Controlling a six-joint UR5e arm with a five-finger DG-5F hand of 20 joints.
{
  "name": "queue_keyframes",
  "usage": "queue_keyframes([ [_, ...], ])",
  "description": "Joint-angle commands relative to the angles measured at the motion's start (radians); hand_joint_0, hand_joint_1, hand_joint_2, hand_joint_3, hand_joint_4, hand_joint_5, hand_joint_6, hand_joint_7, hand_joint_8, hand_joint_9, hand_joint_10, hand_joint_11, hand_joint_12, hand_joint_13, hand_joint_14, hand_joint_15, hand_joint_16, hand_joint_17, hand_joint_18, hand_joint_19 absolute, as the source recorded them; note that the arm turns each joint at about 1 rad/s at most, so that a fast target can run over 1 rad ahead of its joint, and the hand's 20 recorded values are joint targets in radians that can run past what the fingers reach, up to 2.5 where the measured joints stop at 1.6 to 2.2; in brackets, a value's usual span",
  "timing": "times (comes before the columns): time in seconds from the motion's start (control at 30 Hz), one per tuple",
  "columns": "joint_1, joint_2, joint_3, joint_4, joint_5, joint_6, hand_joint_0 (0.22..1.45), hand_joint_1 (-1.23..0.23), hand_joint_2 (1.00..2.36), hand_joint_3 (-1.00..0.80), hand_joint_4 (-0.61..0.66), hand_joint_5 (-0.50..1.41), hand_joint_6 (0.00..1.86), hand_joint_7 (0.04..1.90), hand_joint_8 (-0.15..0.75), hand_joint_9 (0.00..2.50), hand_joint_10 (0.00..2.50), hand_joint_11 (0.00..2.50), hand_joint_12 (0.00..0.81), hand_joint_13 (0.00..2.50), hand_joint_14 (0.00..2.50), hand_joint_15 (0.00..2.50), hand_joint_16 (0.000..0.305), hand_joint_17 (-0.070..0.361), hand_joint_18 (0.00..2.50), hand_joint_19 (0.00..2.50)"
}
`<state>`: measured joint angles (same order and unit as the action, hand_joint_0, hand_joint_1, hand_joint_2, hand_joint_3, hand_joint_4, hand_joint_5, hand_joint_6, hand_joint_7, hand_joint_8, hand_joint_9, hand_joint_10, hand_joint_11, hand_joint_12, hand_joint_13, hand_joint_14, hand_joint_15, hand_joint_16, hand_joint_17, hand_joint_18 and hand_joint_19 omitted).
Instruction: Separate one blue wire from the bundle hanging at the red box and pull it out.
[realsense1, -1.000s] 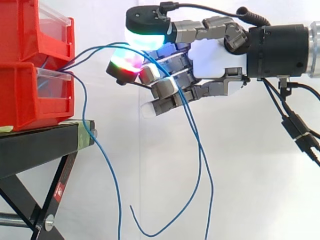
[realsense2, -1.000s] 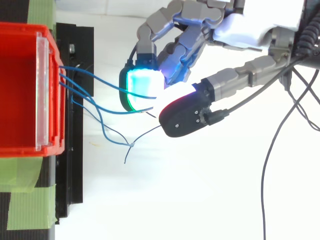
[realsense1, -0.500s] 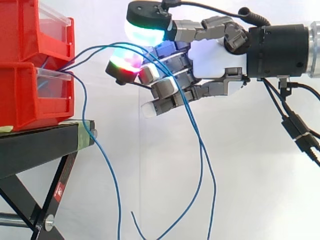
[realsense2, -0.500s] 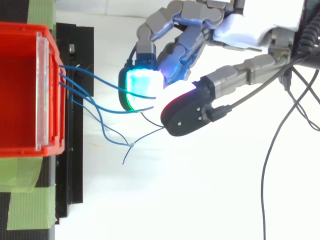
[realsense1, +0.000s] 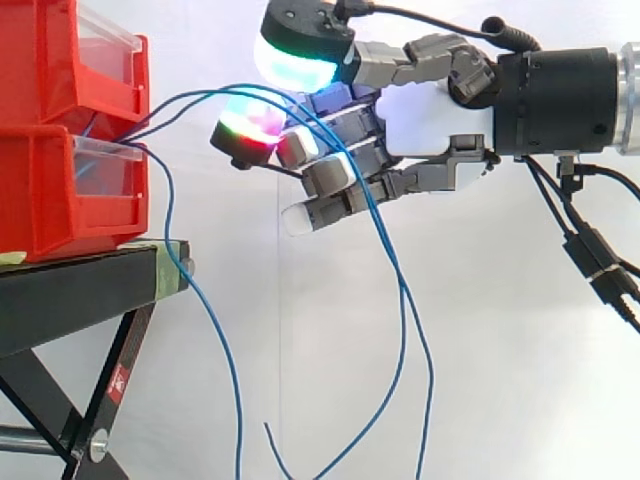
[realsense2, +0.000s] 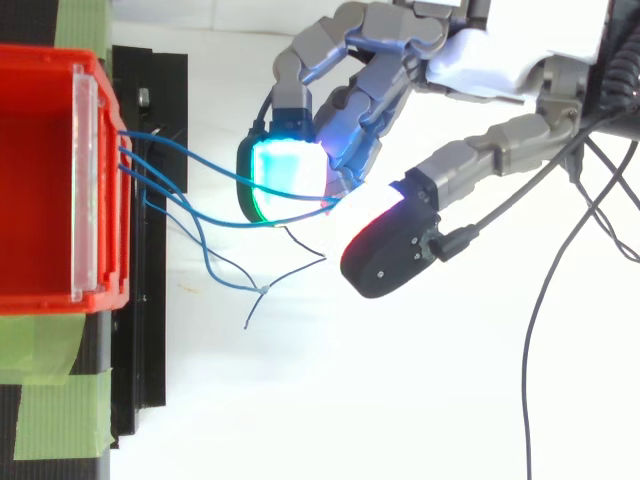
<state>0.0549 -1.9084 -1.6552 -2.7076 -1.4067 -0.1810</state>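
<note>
My robot hand (realsense1: 430, 115) hangs released beside the stacked red plastic bins (realsense1: 60, 190), thumb lifted off the glowing finger pads (realsense1: 245, 125) so that the gap can take in the thin blue wires (realsense1: 167, 205). These arc out from the bins' fronts, run through that gap and drape down across my half-curled fingers. None is pinched yet, so I judge that singling one out is the step in hand.

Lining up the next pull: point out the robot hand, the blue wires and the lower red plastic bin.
Robot hand (realsense1: 435, 120): side view, white palm.
Blue wires (realsense1: 168, 205): side view, strand hanging beside the bin.
Lower red plastic bin (realsense1: 50, 200): side view, red wall.
</note>
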Motion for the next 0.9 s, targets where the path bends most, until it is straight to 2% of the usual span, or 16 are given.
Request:
queue_keyframes([
  [0.0, 0.000, -0.001, 0.000, 0.000, 0.000, 0.000, 0.57, -0.94, 1.01, -0.37, 0.23, -0.23, 0.88, 0.91, 0.350, 0.92, 0.02, 1.11, 0.453, 1.16, 0.02, 1.13, 0.059, 0.133, 0.69, 0.49],
  [0.47, 0.000, 0.000, 0.000, 0.000, 0.000, 0.000, 0.61, -0.78, 1.02, -0.27, 0.19, -0.20, 0.88, 0.90, 0.356, 1.09, 0.02, 1.18, 0.447, 1.24, 0.02, 1.16, 0.055, 0.123, 0.73, 0.53],
  [0.6, 0.000, 0.000, 0.000, -0.001, 0.002, 0.000, 0.62, -0.77, 1.02, -0.24, 0.16, -0.19, 0.89, 0.91, 0.354, 1.10, 0.02, 1.18, 0.444, 1.25, 0.02, 1.15, 0.054, 0.122, 0.74, 0.53],
  [0.77, 0.000, -0.001, 0.000, -0.003, 0.002, 0.000, 0.64, -0.81, 1.02, -0.11, 0.12, -0.20, 0.89, 0.94, 0.350, 1.09, 0.02, 1.19, 0.446, 1.25, 0.02, 1.15, 0.054, 0.122, 0.74, 0.52],
  [0.87, 0.000, 0.000, 0.000, -0.003, 0.002, 0.000, 0.65, -0.83, 1.02, -0.04, 0.15, -0.20, 0.91, 0.91, 0.358, 1.09, 0.02, 1.19, 0.459, 1.26, 0.02, 1.14, 0.056, 0.126, 0.77, 0.50],
])
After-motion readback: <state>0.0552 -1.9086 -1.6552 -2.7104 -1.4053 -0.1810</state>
